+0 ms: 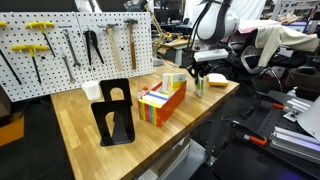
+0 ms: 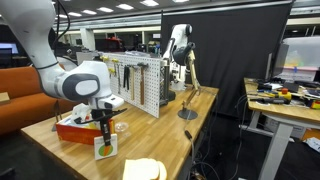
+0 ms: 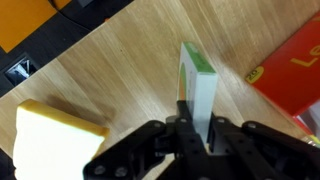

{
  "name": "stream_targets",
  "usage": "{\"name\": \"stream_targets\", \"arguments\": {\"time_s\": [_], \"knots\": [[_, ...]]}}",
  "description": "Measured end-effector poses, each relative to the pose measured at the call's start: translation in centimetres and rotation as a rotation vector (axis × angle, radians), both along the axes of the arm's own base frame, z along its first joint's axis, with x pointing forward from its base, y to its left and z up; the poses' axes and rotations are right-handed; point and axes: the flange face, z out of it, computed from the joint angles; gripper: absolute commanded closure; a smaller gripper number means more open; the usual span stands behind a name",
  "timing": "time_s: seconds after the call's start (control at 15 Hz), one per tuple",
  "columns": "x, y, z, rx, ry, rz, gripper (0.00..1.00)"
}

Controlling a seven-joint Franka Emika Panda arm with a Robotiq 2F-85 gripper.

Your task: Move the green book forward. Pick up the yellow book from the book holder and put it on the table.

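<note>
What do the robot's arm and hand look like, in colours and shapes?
The arm is glossy white, built from thick rounded segments with bulbous joint housings and dark grey bands at the seams. The hand is matte black, with angular linked fingers made of flat bars. No markings are legible on either.

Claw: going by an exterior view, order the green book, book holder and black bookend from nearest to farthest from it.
1. The green book, upright and gripped in the claw.
2. The book holder, just beside the book.
3. The black bookend, farthest, on the holder's other side.
</note>
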Motion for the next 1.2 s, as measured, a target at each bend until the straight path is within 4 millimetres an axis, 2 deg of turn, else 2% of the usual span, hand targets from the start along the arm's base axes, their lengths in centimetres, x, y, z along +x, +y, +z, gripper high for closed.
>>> {"name": "stream_targets", "arguments": {"time_s": [0.53,0.67,0.8,0.93,1.2], "knots": [[0.1,-0.6,0.5,0.002,-0.003,0.089,0.05],[0.2,-0.6,0.7,0.003,-0.006,0.102,0.0],[0.4,-0.5,1.5,0.004,-0.02,0.117,0.0],[0.8,-0.4,3.6,0.005,-0.046,0.145,0.0],[1.4,-0.5,11.4,-0.028,-0.118,0.213,0.0]]}}
